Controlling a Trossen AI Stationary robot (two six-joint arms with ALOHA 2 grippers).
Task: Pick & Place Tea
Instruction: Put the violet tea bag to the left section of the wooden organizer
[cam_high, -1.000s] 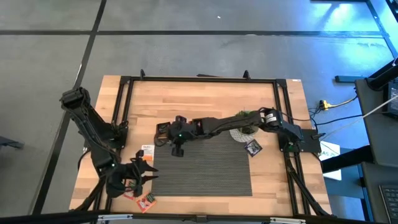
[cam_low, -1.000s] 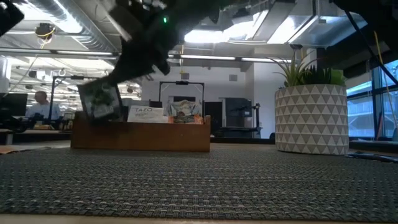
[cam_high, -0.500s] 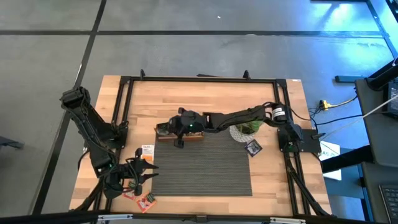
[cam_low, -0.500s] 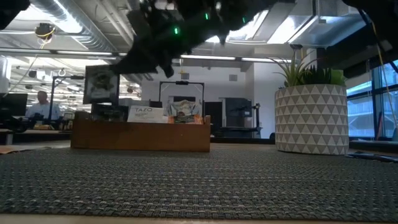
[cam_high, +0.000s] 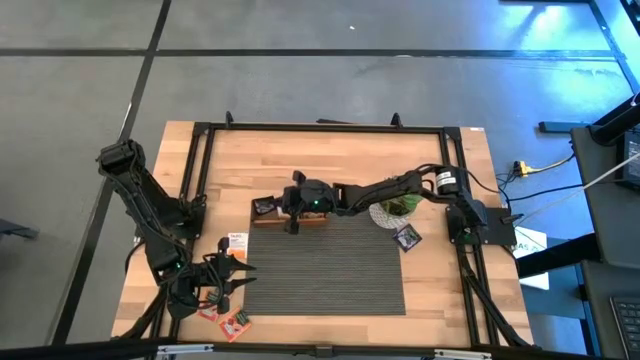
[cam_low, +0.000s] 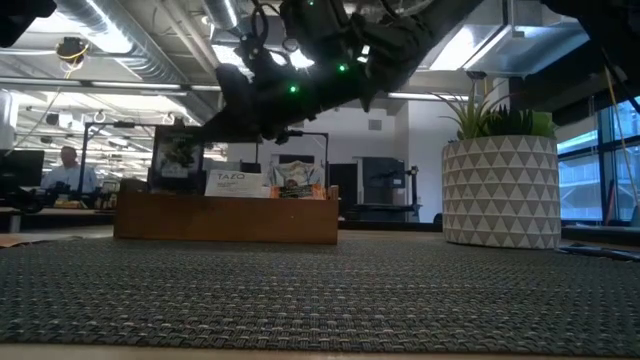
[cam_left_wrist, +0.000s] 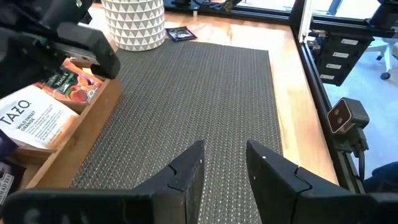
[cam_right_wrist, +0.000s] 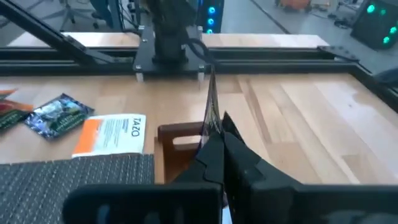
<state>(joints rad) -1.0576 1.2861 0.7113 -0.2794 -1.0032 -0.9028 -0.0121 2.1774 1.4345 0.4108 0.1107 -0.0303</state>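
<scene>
1. A dark tea sachet (cam_low: 178, 158) is pinched edge-on in the right claw (cam_right_wrist: 211, 138), hanging upright just above the end compartment of the wooden tray (cam_high: 312, 221); in the high view the sachet (cam_high: 264, 207) shows at the tray's end nearest the left arm
2. In the right wrist view the held sachet (cam_right_wrist: 211, 106) is seen as a thin vertical edge between closed fingers, over the tray (cam_right_wrist: 177, 144)
3. Other sachets already stand in the tray: a white one marked TAZO (cam_left_wrist: 34, 118) and an orange fruit-printed one (cam_left_wrist: 73, 82)
4. More tea lies flat on the desk (cam_high: 320, 160): a white-and-orange sachet (cam_right_wrist: 114, 134) and a dark blue-grey one (cam_right_wrist: 59, 115) beside the grey woven mat (cam_high: 322, 265), red ones (cam_high: 233, 321) near the left arm, and a dark one (cam_high: 406, 237) by the plant pot
5. The potted plant (cam_low: 500, 178) in its white triangle-patterned pot stands just beyond the tray's other end
6. The left claw (cam_left_wrist: 224, 163) waits near the front left corner of the desk over the mat's edge, fingers parted and holding nothing
</scene>
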